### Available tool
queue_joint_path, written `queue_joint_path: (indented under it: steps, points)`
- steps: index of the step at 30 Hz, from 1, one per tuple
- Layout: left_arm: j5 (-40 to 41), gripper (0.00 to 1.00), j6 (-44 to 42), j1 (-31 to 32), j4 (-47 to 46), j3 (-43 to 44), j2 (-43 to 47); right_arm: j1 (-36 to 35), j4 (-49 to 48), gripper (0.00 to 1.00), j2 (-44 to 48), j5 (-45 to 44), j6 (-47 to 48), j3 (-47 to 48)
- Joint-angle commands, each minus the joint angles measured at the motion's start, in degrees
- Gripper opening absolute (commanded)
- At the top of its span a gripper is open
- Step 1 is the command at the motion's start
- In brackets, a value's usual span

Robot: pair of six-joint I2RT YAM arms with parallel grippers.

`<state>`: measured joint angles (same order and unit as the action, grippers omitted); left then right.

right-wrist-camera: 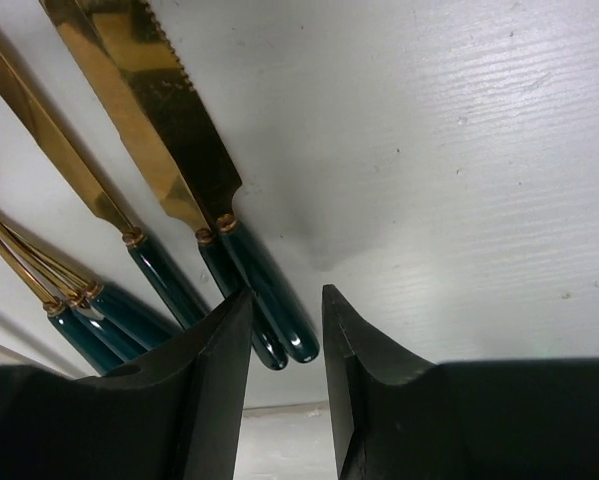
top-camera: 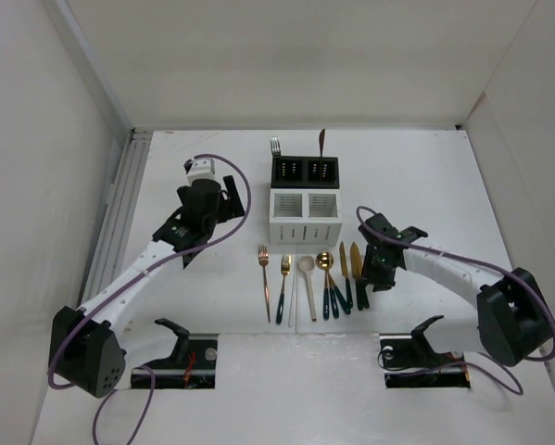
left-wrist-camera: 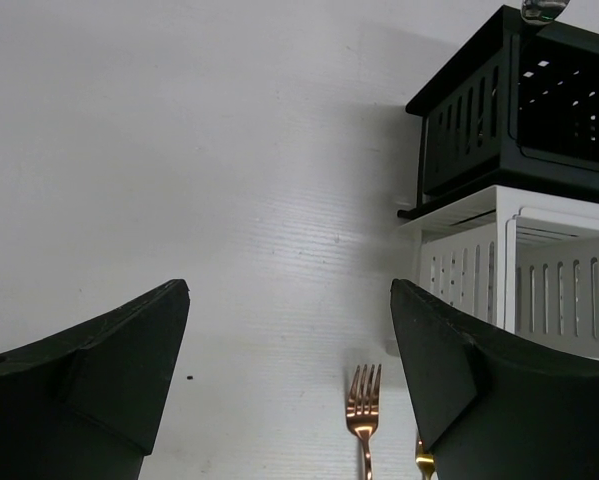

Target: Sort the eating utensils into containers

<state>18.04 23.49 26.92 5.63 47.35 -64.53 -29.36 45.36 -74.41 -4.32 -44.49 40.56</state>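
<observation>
We are holding our left gripper (left-wrist-camera: 289, 290) released and wide over the table (left-wrist-camera: 179, 150), nothing between its fingers, near the white caddy (top-camera: 305, 219) and the black caddy (top-camera: 305, 171) just behind it. Our right gripper (right-wrist-camera: 287, 295) is hovering at the green handle ends of two gold knives (right-wrist-camera: 179, 130), its fingers narrowly parted around the tips (pinching or not, we cannot tell). The other utensils (top-camera: 306, 264) are lying in a row before the white caddy, while a silver fork (top-camera: 276, 146) and a copper piece (top-camera: 321, 141) are standing in the black one.
</observation>
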Motion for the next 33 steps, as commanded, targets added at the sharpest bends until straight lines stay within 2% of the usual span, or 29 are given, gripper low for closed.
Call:
queue_joint_path:
  steps: [1,11,15,17,19,21,23,27,29,33]
  points:
    - [0.5,0.8,0.6,0.2,-1.3,-0.3,1.6,-0.6,-2.6,0.39,0.0,-1.0,-0.9,0.6]
    - [0.0,0.8,0.6,0.2,-1.9,0.4,1.0,-1.1,-5.3,0.39,-7.0,0.0,0.8,2.3]
    - [1.6,0.8,0.6,0.2,-1.4,0.4,1.5,-1.1,-5.3,0.33,-7.5,-0.5,0.8,3.4]
    - [1.6,0.81,0.6,0.2,-1.4,0.4,1.5,-1.1,-4.7,0.21,-8.0,-1.4,1.3,3.4]
    - [1.6,0.81,0.6,0.2,-1.4,-0.2,1.5,-1.1,-4.7,0.14,-8.6,-2.0,1.3,3.9]
    - [0.9,0.81,0.6,0.2,-1.9,-0.2,1.5,-0.5,-3.4,0.0,-8.6,-3.6,1.3,4.5]
    - [0.9,0.81,0.6,0.2,-2.6,-0.2,1.5,-0.5,-2.7,0.0,-8.6,-5.0,1.3,6.3]
    - [0.9,0.81,0.6,0.2,-2.6,0.4,1.0,-0.5,3.5,0.0,-0.9,-10.6,2.0,13.1]
    - [0.3,0.81,1.4,0.2,-2.6,0.4,1.0,-0.5,6.6,0.0,2.5,-16.6,2.0,18.3]
    - [-0.9,0.81,1.9,-0.3,-2.6,-0.3,0.4,0.0,4.1,0.0,9.0,-24.6,4.2,24.6]
